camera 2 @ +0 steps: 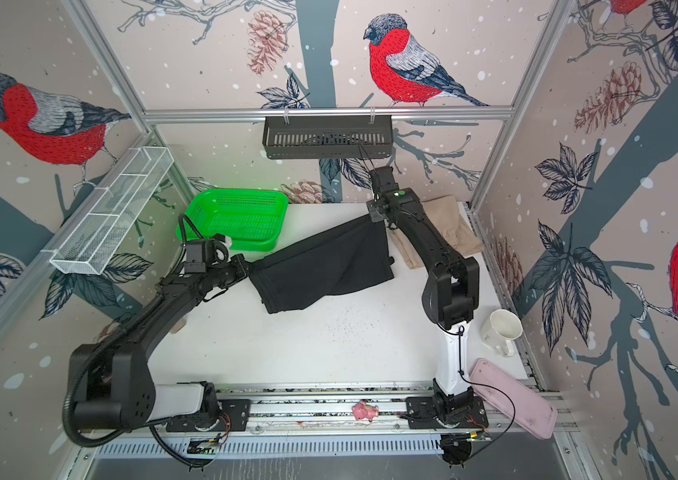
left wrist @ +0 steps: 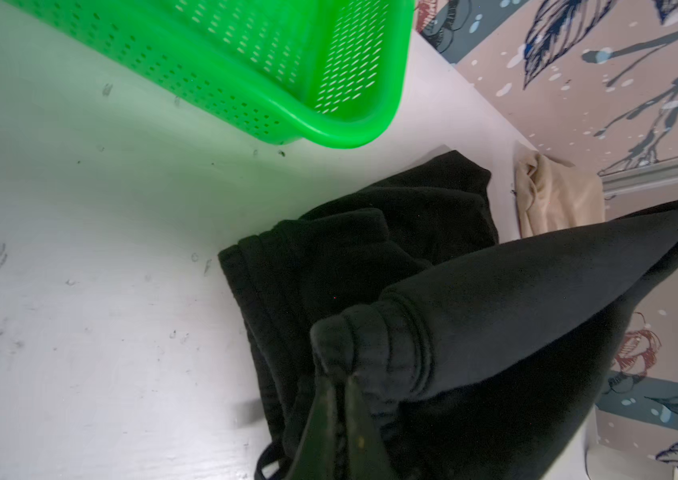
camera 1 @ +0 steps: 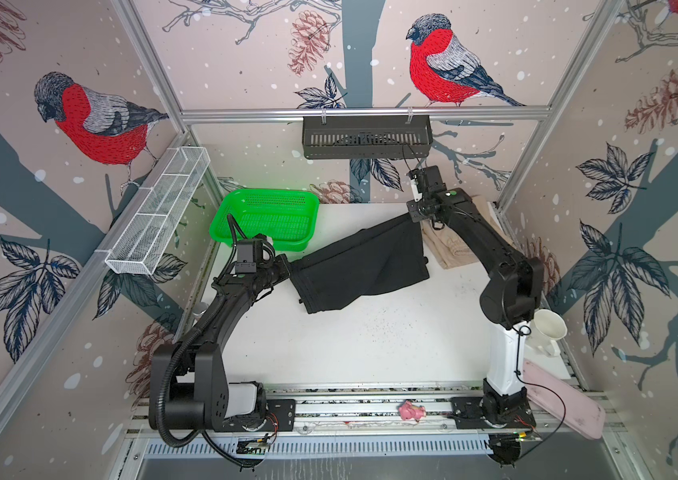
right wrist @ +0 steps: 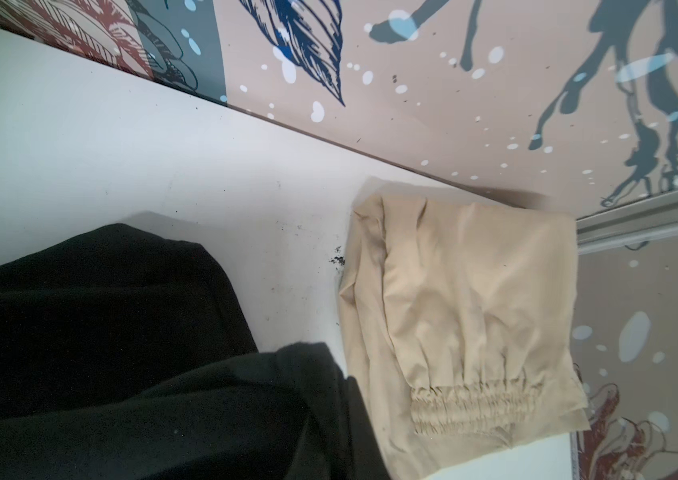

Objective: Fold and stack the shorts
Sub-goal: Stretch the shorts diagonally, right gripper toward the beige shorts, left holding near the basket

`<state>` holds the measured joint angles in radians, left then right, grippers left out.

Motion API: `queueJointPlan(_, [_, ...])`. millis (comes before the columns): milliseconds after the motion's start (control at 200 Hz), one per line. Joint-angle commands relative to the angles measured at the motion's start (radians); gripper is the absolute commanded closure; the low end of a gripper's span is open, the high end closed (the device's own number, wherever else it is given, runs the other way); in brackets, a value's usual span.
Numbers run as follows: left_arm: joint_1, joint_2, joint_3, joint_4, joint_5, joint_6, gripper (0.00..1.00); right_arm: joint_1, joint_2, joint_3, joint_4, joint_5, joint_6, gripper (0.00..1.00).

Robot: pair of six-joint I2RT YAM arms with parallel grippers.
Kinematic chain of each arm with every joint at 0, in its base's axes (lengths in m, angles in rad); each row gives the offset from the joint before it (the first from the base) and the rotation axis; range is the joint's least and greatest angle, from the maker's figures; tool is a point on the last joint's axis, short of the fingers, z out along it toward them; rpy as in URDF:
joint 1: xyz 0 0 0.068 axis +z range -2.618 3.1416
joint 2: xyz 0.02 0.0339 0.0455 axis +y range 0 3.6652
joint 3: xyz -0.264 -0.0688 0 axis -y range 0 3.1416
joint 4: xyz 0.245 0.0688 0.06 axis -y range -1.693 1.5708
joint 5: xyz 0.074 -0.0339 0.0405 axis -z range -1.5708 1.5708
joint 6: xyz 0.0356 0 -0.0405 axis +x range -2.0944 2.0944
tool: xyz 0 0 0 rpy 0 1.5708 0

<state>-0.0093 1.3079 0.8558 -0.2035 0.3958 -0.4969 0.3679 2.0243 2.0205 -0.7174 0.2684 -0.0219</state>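
The black shorts (camera 1: 362, 262) (camera 2: 320, 266) hang stretched between my two grippers above the white table (camera 1: 370, 345), with their lower part lying on it. My left gripper (camera 1: 287, 266) (left wrist: 339, 376) is shut on the gathered black waistband (left wrist: 370, 336). My right gripper (camera 1: 414, 216) is shut on the far raised corner of the shorts; in the right wrist view its dark fingers show at the bottom. The beige shorts (camera 1: 449, 249) (right wrist: 474, 311) lie folded at the back right, partly under my right arm, their elastic waistband (right wrist: 470, 403) showing.
A green basket (camera 1: 266, 220) stands at the back left, close to my left wrist. A white mug (camera 1: 549, 328) and a pink tray (camera 1: 562, 403) sit at the right edge. A small pink toy (camera 1: 411, 411) lies on the front rail. A wire shelf (camera 1: 158, 212) and a black rack (camera 1: 366, 137) hang on the walls.
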Motion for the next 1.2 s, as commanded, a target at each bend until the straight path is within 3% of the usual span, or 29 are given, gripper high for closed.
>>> queueJointPlan(0, [0.005, -0.061, 0.017, -0.071, -0.005, 0.048, 1.0, 0.002, -0.078, -0.025, 0.065, 0.094, 0.011, 0.99])
queueJointPlan(270, [0.006, -0.144, 0.027, -0.068, -0.05, 0.077, 1.0, 0.006, -0.152, 0.056, 0.094, 0.135, -0.036, 1.0])
queueJointPlan(445, [0.007, -0.133, 0.064, -0.116, -0.002, 0.068, 1.0, 0.021, -0.135, 0.173, 0.023, 0.149, -0.042, 0.99])
queueJointPlan(685, [-0.004, -0.272, 0.028, -0.222, 0.005, 0.057, 1.0, 0.06, -0.372, -0.136, 0.062, 0.199, 0.002, 1.0])
queueJointPlan(860, [-0.065, -0.352, 0.005, -0.32, -0.017, 0.057, 1.0, 0.117, -0.598, -0.364, 0.074, 0.236, 0.062, 1.0])
queueJointPlan(1030, [-0.083, -0.475, -0.047, -0.383, -0.036, 0.027, 1.0, 0.21, -0.744, -0.458, -0.01, 0.294, 0.129, 1.0])
queueJointPlan(1196, [-0.083, -0.544, -0.041, -0.448, -0.105, 0.032, 1.0, 0.23, -0.767, -0.441, -0.059, 0.33, 0.142, 1.0])
